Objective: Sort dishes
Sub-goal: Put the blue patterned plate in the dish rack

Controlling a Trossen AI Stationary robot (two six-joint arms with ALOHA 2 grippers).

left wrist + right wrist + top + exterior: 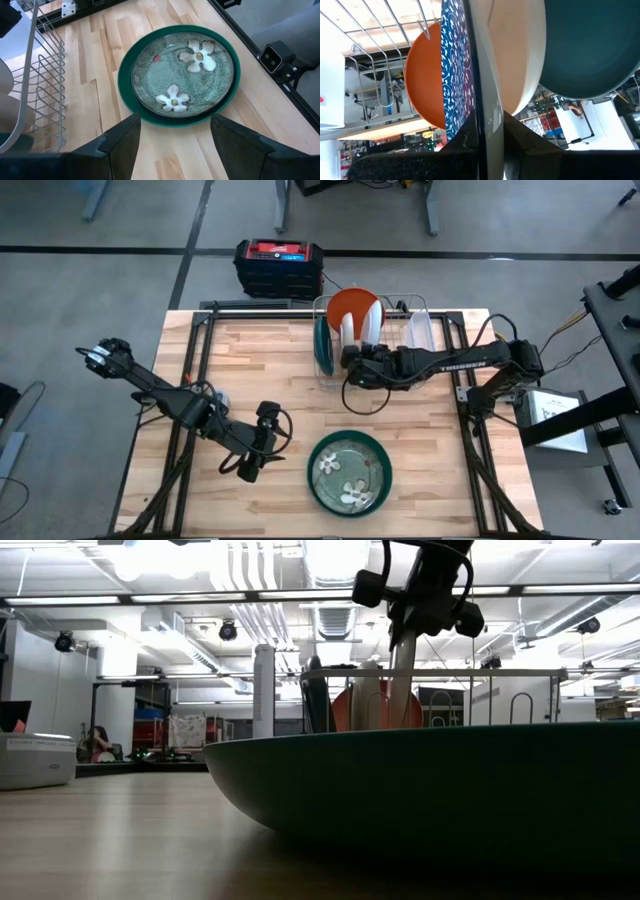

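your silver wire rack [415, 315] stands at the far edge of the pale wooden table [250, 360], and it holds several dishes on edge: a dark green round plate [322, 342] at its left end, a round orange plate [352, 305] toward the back, and white dishes [358, 328] between them. in the right wrist view you can also make out a dish with a blue-and-white scroll pattern [454, 60] standing between the orange plate and a cream-white one. a small clear plastic tray [418, 332] sits in the rack's right part. your right gripper [352, 358] is at the rack's front, its fingers closed thin on the rim of one upright dish, which one you cannot tell. near the front edge of the table a wide dark green bowl [349, 472] rests flat, and inside it lies an olive green round plate with pale flowers [185, 75]. your left gripper [254, 465] hovers just left of that bowl, jaws spread wide and holding nothing. behind the table on the floor stands a black box with a red top [279, 264]; its label is too small to read, but the word 'TROSSEN' is legible on your right arm.
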